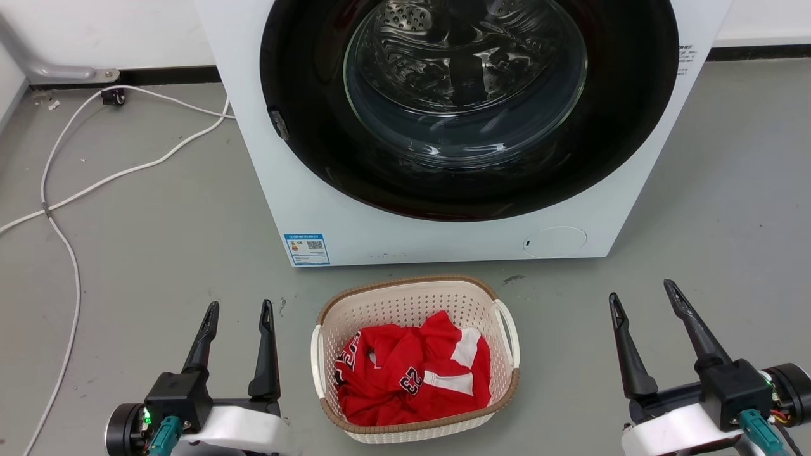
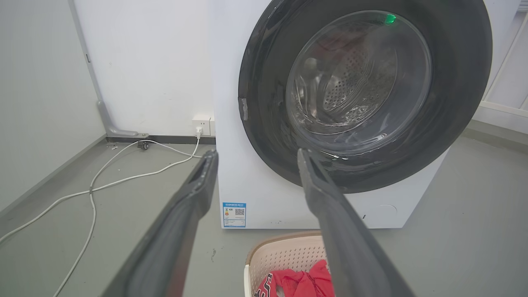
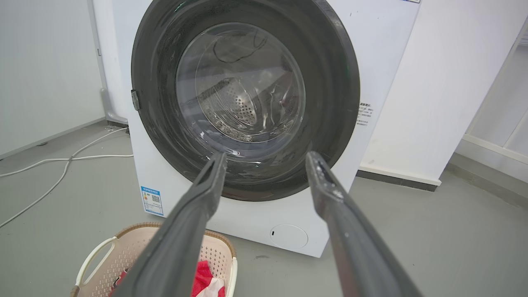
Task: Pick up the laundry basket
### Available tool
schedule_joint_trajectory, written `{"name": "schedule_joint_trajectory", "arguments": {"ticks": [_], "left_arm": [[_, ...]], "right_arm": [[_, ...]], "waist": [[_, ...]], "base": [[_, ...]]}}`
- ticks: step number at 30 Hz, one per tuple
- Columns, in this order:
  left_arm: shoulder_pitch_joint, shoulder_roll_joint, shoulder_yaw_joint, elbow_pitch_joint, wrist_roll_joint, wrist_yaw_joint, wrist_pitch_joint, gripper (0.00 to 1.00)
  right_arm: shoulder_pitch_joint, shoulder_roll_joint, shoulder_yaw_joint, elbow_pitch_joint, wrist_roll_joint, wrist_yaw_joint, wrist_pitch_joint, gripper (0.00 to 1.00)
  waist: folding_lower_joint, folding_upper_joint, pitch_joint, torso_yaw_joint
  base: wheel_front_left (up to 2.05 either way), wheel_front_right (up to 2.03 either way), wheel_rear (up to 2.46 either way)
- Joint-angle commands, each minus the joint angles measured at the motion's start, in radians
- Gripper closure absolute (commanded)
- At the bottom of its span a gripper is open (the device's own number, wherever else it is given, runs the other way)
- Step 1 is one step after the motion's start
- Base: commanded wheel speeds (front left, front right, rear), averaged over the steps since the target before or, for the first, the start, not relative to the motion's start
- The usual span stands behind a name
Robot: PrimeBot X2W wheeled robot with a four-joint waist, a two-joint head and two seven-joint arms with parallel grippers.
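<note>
The laundry basket sits on the grey floor in front of the washing machine, cream with a brown rim and white side handles, holding a red jersey. My left gripper stands open to the basket's left, nothing between its fingers. On the basket's right my right gripper is open too, well apart from it. The left wrist view catches the laundry basket at the bottom edge, right of the left gripper. In the right wrist view the laundry basket lies lower left of the right gripper.
A big white washing machine with a dark round glass door stands just behind the basket. White cables trail over the floor at the left toward a wall socket. Open grey floor lies on both sides of the basket.
</note>
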Motion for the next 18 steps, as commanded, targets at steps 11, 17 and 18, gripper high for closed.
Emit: {"name": "schedule_joint_trajectory", "arguments": {"ticks": [11,17,18], "left_arm": [[0.005,0.003,0.004,-0.003,0.011,0.004,-0.003,0.00],[-0.002,0.003,0.007,-0.004,0.013,0.001,-0.003,0.00],[-0.005,0.003,0.008,-0.005,0.013,0.001,-0.003,0.00]], "right_arm": [[0.006,-0.002,-0.003,0.002,0.008,-0.001,-0.002,0.00],[-0.001,-0.002,-0.005,0.002,0.013,-0.001,-0.002,0.00],[-0.004,-0.002,-0.005,0.000,0.013,-0.001,-0.002,0.00]], "waist": [[0.0000,0.0000,0.001,0.001],[0.0000,0.0000,0.009,0.000],[0.0000,0.0000,0.013,-0.001]], "base": [[0.00,0.00,0.00],[0.00,0.00,0.00],[0.00,0.00,0.00]]}}
